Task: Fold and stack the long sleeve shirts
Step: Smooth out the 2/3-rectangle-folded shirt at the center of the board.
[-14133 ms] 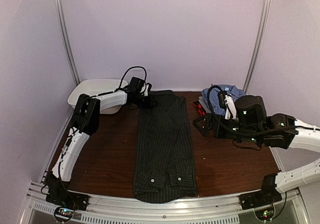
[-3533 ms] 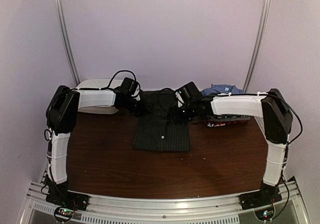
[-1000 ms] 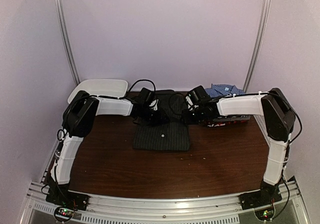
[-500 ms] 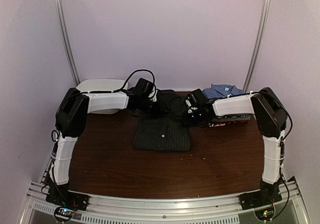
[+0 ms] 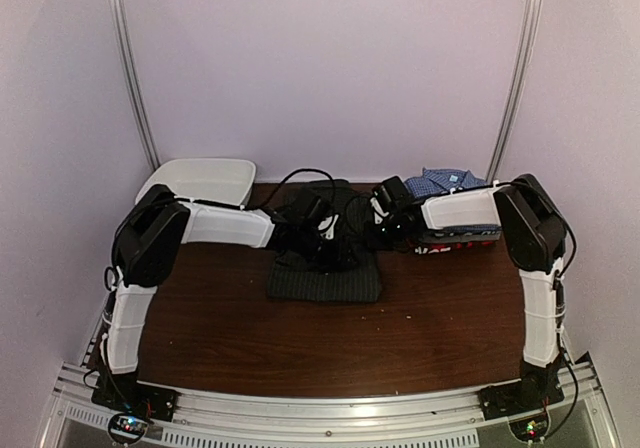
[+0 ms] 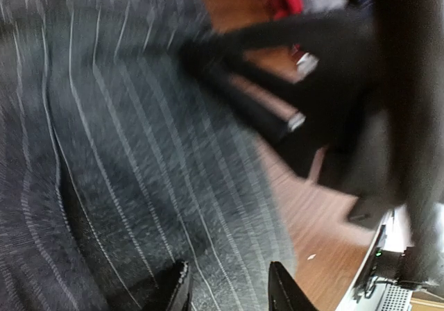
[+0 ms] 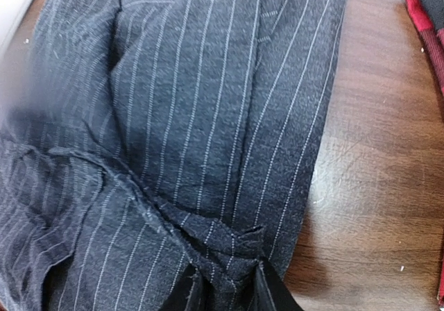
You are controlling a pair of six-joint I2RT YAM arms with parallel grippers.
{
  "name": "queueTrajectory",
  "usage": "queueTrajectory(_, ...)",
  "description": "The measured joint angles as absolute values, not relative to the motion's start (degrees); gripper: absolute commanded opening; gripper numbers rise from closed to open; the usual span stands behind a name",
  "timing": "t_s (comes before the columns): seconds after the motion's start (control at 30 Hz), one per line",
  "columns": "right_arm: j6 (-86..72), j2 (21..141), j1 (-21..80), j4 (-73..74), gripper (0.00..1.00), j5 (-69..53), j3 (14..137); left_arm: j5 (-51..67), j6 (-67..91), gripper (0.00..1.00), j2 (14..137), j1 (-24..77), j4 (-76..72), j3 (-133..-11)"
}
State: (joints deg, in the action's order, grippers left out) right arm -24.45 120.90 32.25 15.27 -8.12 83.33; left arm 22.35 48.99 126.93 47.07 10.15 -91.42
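On the table [image 5: 450, 328], the folded pinstriped shirt [image 5: 325, 280] lay far-centre as before. The left arm [image 5: 225, 225] had swung right across it, left fingers [image 6: 286, 300] slightly parted above blurred cloth. The right fingers [image 7: 272, 291], tips cropped, pinched a bunched fold at its edge.

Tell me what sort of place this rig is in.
Probably a lab test booth, not a home: plain pale walls and metal uprights close around a small wooden table, with an aluminium rail at its near edge.
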Motion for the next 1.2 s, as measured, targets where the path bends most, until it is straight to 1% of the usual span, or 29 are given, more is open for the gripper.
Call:
queueTrajectory(0.17, -24.1, 122.0, 32.1, 15.9, 0.21, -8.1, 84.7, 22.7, 49.0, 0.38, 129.1, 47.3, 9.9, -90.3)
queueTrajectory(0.37, -23.0, 123.2, 31.4, 17.2, 0.19, -8.1, 89.6, 22.7, 48.9, 0.38, 129.1, 47.3, 9.1, -89.7)
queueTrajectory(0.6, -20.8, 126.7, 29.9, 19.3, 0.22, -7.4, 97.0, 22.7, 48.9, 0.38, 129.1, 47.3, 8.8, -89.6)
queueTrajectory(0.8, -19.5, 127.0, 29.2, 22.1, 0.23, -6.8, 99.8, 22.9, 48.3, 0.39, 129.1, 47.3, 9.8, -90.4)
queueTrajectory(0.9, -19.4, 125.6, 29.2, 22.5, 0.24, -6.8, 98.1, 22.9, 47.9, 0.39, 129.1, 47.3, 11.5, -92.1)
queueTrajectory(1.03, -19.7, 120.0, 29.9, 22.4, 0.24, -7.2, 91.4, 22.6, 47.6, 0.4, 128.2, 47.2, 12.3, -93.8)
queueTrajectory(1.2, -21.2, 109.9, 32.0, 20.3, 0.24, -8.2, 80.6, 21.5, 47.5, 0.39, 120.8, 45.7, 13.0, -89.3)
